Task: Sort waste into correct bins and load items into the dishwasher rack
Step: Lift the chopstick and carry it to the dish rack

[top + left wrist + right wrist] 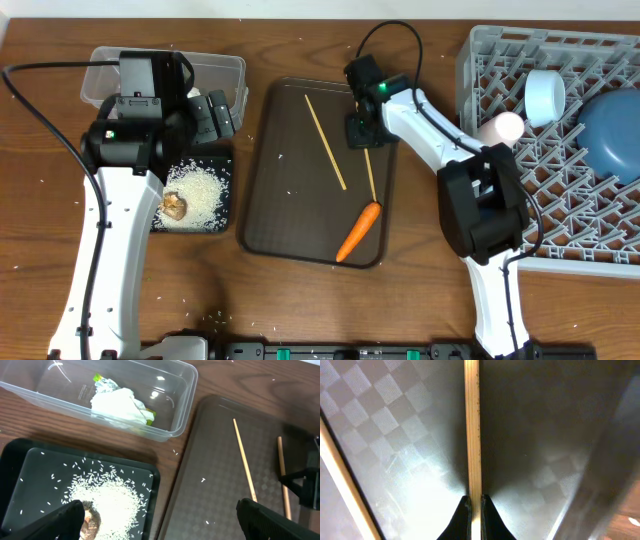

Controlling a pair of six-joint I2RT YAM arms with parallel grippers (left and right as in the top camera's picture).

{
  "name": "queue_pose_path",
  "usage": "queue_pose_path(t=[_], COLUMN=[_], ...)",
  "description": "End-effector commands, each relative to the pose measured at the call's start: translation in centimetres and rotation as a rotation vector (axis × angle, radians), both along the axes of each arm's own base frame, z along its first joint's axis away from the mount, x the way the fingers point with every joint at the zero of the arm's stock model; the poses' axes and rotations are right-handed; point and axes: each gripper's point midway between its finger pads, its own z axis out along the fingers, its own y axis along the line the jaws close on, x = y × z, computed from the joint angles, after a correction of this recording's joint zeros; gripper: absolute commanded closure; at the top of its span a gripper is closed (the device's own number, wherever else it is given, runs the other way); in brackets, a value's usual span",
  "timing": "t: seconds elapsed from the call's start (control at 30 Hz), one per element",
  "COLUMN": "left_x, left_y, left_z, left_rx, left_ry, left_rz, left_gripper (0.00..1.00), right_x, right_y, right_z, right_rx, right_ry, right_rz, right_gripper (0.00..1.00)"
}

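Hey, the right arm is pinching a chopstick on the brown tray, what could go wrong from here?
The right gripper holds the thin chopstick with only the tips of its fingers, so it may slip or swivel when lifted. The chopstick lies flat on the serving tray, so the fingers could scrape it. Its other end lies close to the carrot, which a swing might knock.

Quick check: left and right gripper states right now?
Left gripper: open, holding nothing.
Right gripper: closed on a chopstick.

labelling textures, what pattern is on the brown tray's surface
A faint checkerboard weave on the dark brown tray, clearest in the right wrist view.
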Motion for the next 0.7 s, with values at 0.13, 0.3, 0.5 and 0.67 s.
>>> queue_pose_path(t=[0.13, 0.3, 0.5, 0.67], left_x=[0.1, 0.1, 0.1, 0.1], left_y=[0.3, 0.3, 0.3, 0.3], left_z=[-0.1, -0.1, -0.1, -0.1], left_rx=[-0.001, -0.001, -0.001, -0.001], left_ry=[0.004, 0.004, 0.004, 0.004], left_rz=[0.019, 0.019, 0.019, 0.019], left_gripper=[0.02, 0.02, 0.02, 0.02], right_x=[2.4, 2.3, 1.3, -0.1], right_y=[-1.2, -4.6, -11.1, -17.8], right_z=[10.0, 16.1, 20.2, 20.3], right_rx=[0.075, 0.094, 0.057, -0.006], right_ry=[-0.178, -0.269, -0.309, -0.253], right_rz=[0.029, -0.009, -0.085, -0.149], right_gripper=[0.99, 0.99, 0.99, 0.99])
